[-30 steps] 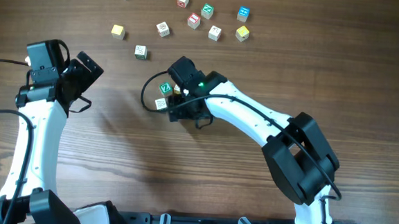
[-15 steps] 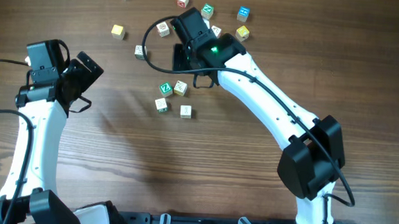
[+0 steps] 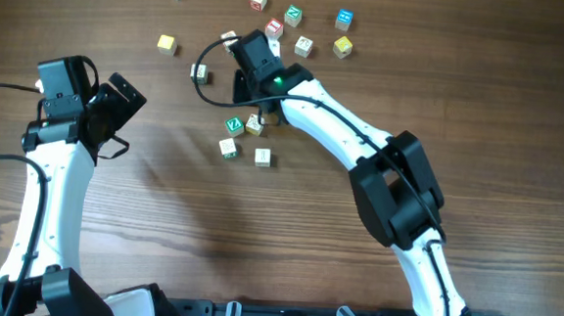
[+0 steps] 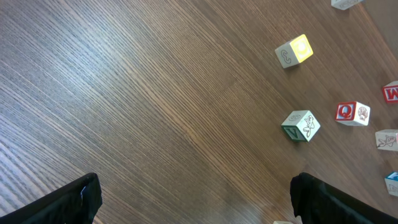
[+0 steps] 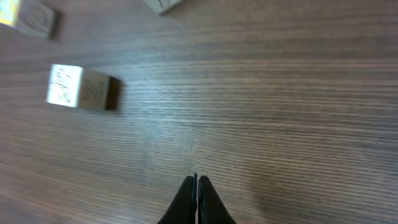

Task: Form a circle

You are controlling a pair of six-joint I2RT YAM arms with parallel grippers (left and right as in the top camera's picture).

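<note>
Dark wood-grain bench, letter cubes strewn along its far edge. Your right hand (image 5: 196, 184) is pinched closed on nothing, its tips low over bare wood among those loose cubes (image 3: 304, 46), with a pale cube (image 5: 78, 87) off to one side. Toward the near edge from there, the circle (image 3: 254, 126) sits around mid-bench: a green-faced cube (image 3: 233, 126) and three pale ones, gappy, the arm covering one side. Your left hand (image 4: 193, 199) hangs wide open near the left edge. Watch the right forearm and its cable loop (image 3: 210, 97): a low sweep could scatter the ring or drag in a stray.
</note>
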